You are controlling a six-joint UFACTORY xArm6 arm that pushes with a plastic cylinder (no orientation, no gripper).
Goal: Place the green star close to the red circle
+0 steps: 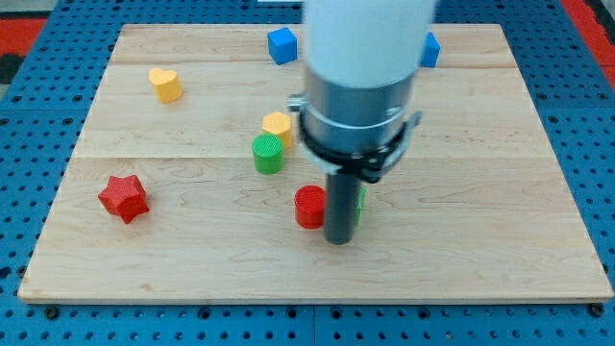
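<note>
My tip [337,240] sits just right of the red circle [308,207], hiding most of the green star [360,204]; it grasps nothing.

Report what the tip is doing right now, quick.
My tip: no gripper, holds nothing. It sits just right of the red circle, in front of the mostly hidden green star.

I'm looking at a pale wooden board [500,144] made of planks, seams running left to right, grain visible. It sits on a blue perforated base [38,106] with a regular grid of holes, showing on all four sides. Red patches in the view's top corners: left [17,21], right [594,14]. Light is even, shadows soft. No walls or windows visible.
</note>
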